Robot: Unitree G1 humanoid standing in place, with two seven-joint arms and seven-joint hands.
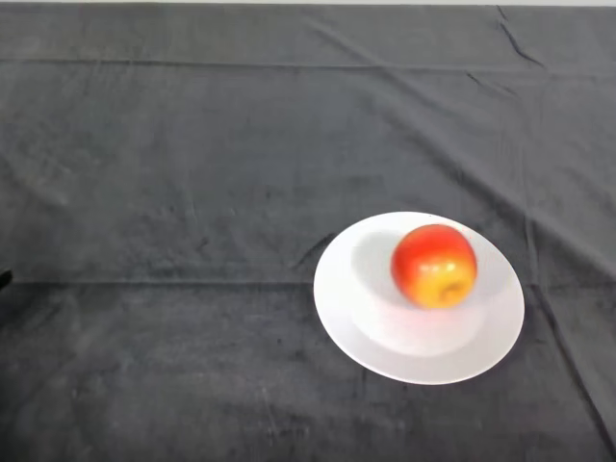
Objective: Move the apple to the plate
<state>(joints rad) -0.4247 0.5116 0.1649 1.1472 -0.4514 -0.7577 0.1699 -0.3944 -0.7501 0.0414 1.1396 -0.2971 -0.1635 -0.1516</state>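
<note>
We list one round red-and-yellow apple (pixel 434 266), resting inside the round white plate (pixel 385 346), on dark cloth (pixel 173 173).

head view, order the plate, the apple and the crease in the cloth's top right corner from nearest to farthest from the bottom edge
1. plate: lower right, its front rim reaches lowest in the view.
2. apple: sitting on the plate, toward its back half.
3. crease: far top right of the cloth, well beyond both.
</note>
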